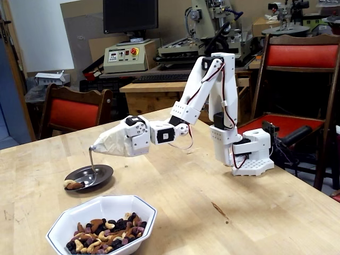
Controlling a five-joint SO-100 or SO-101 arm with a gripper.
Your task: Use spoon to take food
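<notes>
My gripper (96,147), wrapped in beige tape, is shut on the top of the silver spoon (92,162). The spoon hangs down with its bowl low over the left side of a small dark plate (105,171). A little food (69,184), tan nuts and dark bits, lies in the spoon's bowl at the plate's left edge. I cannot tell whether the spoon touches the plate. A white octagonal bowl (144,211) near the table's front edge holds the rest of the food (101,229).
The arm's white base (249,156) stands at the right of the wooden table (212,212). Red chairs stand behind the table at left (74,112) and right (300,56). Workshop machines fill the background.
</notes>
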